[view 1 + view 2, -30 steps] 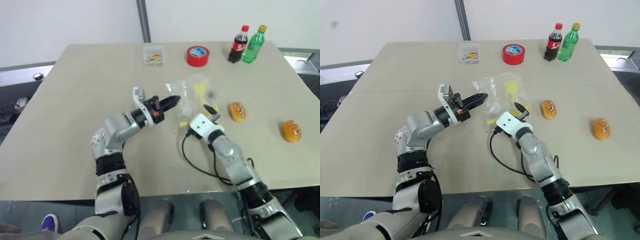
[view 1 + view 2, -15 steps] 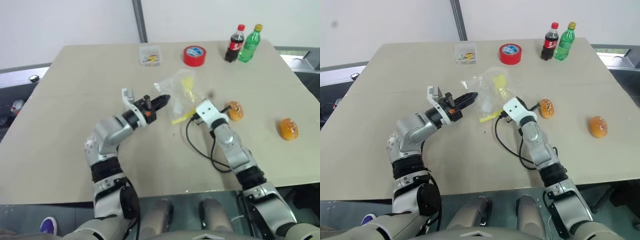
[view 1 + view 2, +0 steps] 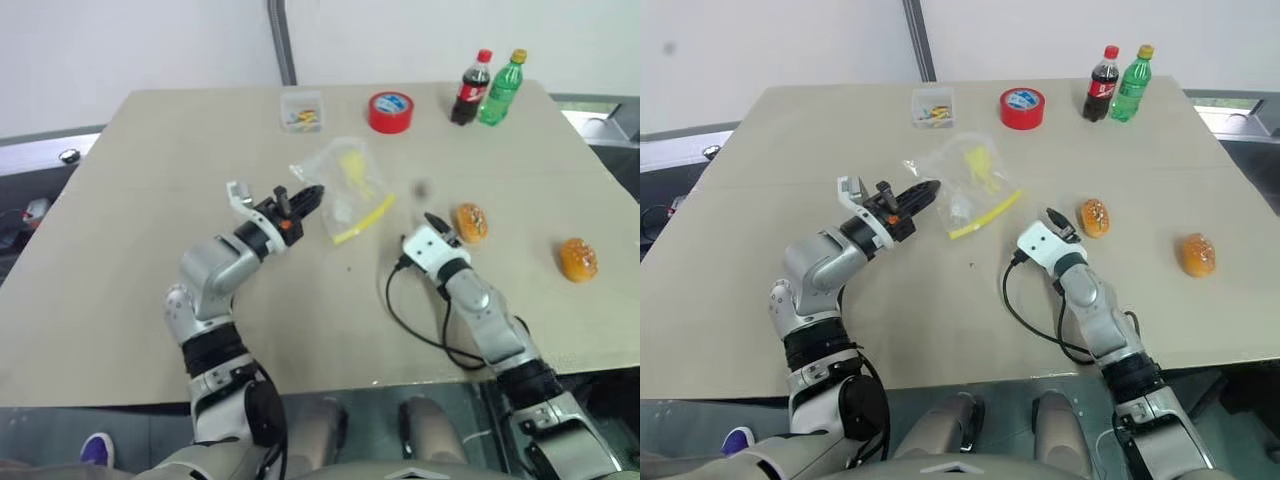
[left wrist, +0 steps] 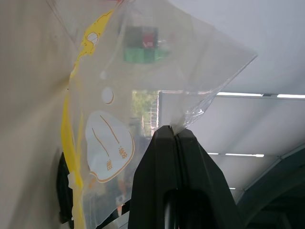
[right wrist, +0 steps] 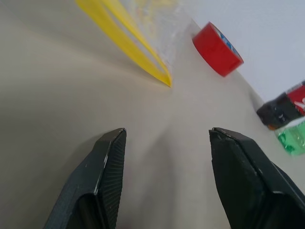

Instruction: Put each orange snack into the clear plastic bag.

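The clear plastic bag hangs crinkled just above the table centre, its yellow mouth strip sloping down to the tabletop. My left gripper is shut on the bag's left corner; in the left wrist view its fingers pinch the film together. My right gripper stands open to the right of the bag, apart from it, with nothing between its fingers. One orange snack lies just right of the right gripper. The other orange snack sits farther right, near the table's edge.
At the back of the table stand a small clear box with coloured bits, a red tape roll, a cola bottle and a green bottle. A black cable loops from my right wrist over the table.
My right gripper has come off the bag's yellow mouth and drawn away to the right toward the near snack. My left gripper has pulled the bag slightly left.
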{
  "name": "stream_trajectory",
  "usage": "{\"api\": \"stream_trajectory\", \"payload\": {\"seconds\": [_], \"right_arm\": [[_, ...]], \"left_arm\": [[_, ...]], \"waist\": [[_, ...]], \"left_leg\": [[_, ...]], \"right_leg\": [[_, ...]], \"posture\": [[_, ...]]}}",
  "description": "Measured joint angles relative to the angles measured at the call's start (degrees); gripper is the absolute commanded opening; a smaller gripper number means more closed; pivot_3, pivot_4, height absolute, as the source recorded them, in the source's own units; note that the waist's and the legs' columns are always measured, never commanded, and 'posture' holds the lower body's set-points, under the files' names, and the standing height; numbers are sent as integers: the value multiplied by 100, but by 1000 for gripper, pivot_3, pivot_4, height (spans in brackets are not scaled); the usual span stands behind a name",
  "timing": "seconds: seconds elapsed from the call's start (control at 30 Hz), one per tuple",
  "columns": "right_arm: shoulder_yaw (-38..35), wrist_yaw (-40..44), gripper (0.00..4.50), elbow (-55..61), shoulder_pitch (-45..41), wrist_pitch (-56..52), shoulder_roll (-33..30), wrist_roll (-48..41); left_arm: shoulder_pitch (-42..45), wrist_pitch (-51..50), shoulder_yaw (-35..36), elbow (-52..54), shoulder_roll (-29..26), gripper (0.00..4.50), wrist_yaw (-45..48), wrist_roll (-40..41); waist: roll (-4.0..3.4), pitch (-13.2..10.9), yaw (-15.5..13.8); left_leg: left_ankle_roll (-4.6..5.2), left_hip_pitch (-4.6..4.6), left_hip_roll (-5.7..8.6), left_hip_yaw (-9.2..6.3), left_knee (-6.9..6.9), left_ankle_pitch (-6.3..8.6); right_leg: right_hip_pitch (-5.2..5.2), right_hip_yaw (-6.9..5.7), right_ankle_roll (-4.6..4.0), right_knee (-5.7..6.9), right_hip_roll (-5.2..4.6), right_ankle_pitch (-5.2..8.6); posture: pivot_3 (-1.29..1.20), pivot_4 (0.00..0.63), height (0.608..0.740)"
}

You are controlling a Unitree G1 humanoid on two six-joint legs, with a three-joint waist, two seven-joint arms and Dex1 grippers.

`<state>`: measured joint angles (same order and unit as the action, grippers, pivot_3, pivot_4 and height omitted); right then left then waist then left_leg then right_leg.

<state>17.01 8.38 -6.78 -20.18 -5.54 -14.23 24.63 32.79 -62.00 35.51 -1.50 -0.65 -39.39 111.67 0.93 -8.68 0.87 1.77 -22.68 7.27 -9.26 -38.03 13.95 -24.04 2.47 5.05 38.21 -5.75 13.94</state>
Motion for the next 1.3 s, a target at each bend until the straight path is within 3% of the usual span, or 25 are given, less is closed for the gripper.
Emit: {"api": "stream_trajectory", "payload": {"seconds": [0.17, 0.37, 0.47, 0.6, 0.63, 0.77, 0.9, 1.03, 1.1, 1.13, 1.17, 1.2, 1.27, 1.3], "right_arm": [[252, -302, 2923, -1023, -732, 279, 675, 90], [327, -797, 2923, -2351, -1565, 887, 973, 120], [243, -1050, 2200, -2893, -1811, 1189, 1002, 77], [138, -1212, 275, -3164, -1950, 1528, 852, 12], [100, -1215, 63, -3158, -1950, 1568, 810, 3], [57, -1082, 63, -2643, -1896, 1565, 458, 7], [-21, -681, 63, -1581, -1683, 1317, -65, 22], [-144, 22, 0, -628, -1427, 757, -743, 105], [-190, 361, 0, -324, -1421, 495, -991, 134], [-205, 601, 0, -141, -1425, 295, -1074, 139], [-204, 916, 0, 30, -1441, 41, -1163, 139], [-204, 940, 0, 40, -1442, 18, -1173, 139], [-179, 1408, 0, 157, -1553, -402, -1262, 145], [-179, 1543, 0, 176, -1597, -527, -1317, 151]], "left_arm": [[1, 51, 3, 52, 13, 0, -88, 11], [-168, 130, 13, 265, 87, 0, -110, 21], [-274, 182, -2, 408, 129, 0, -136, 22], [-466, 279, -12, 589, 150, 0, -155, 24], [-493, 286, -13, 592, 146, 0, -154, 23], [-498, 282, -42, 572, 55, 0, -96, 25], [-500, 173, -381, 451, -377, 0, 204, 27], [-555, 100, -1036, 313, -1243, 1750, 760, -120], [-567, 25, -1368, 383, -1659, 2604, 1312, -662], [-615, 27, -1740, 669, -2097, 2604, 1907, -1405], [-649, 220, -2440, 1256, -2919, 2604, 2856, -2645], [-649, 242, -2484, 1319, -2977, 2604, 2938, -2760], [-873, 1374, -3690, 2318, -4268, 2604, 4610, -5019], [-950, 1756, -3956, 2523, -4483, 2604, 5035, -5604]], "waist": [[1, -1, -8], [4, -3, -24], [5, -3, -19], [5, -3, -9], [5, -3, -9], [5, -4, -11], [5, -4, -14], [3, -5, -9], [3, -5, -5], [5, -6, 12], [5, -8, 18], [0, -8, 18], [-1, -10, 27], [-10, -9, 14]], "left_leg": [[-1, 3, -10, 12, 0, 0], [0, -3, -7, 10, 1, 1], [0, -3, -8, 7, 4, 1], [-1, -3, -8, 9, 5, 1], [0, -3, -8, 8, 5, 1], [-1, -3, -8, 7, 5, 1], [-1, -4, -8, 4, 6, 1], [-1, -4, -8, 5, 8, 2], [-1, -2, -8, 8, 14, 2], [-2, -3, -11, 12, 23, 2], [-2, -3, -15, 19, 31, 1], [-3, 1, -19, 29, 46, 1], [-3, 4, -26, 63, 80, 1], [-2, 5, -26, 74, 89, 1]], "right_leg": [[0, 9, -3, 0, 10, -1], [0, 8, -4, -13, 8, -2], [-1, 6, -4, -13, 11, -2], [0, 8, -4, -14, 12, -2], [-1, 7, -4, -13, 13, -2], [-1, 7, -4, -13, 14, -2], [-1, 5, -4, -14, 14, -2], [-2, 7, -4, -15, 14, -2], [-3, 8, -4, -15, 16, -2], [-7, 9, -5, -16, 19, -1], [-13, 14, -8, -18, 22, -1], [-15, 21, -10, -24, 23, -3], [-32, 49, -14, -33, 22, -5], [-36, 59, -14, -35, 21, -5]], "posture": [[0, 150, 713], [0, 150, 713], [0, 150, 713], [0, 150, 713], [0, 150, 713], [0, 150, 713], [0, 150, 713], [0, 150, 713], [0, 150, 713], [0, 150, 713], [0, 150, 713], [0, 150, 713], [0, 150, 713], [0, 150, 713]]}}
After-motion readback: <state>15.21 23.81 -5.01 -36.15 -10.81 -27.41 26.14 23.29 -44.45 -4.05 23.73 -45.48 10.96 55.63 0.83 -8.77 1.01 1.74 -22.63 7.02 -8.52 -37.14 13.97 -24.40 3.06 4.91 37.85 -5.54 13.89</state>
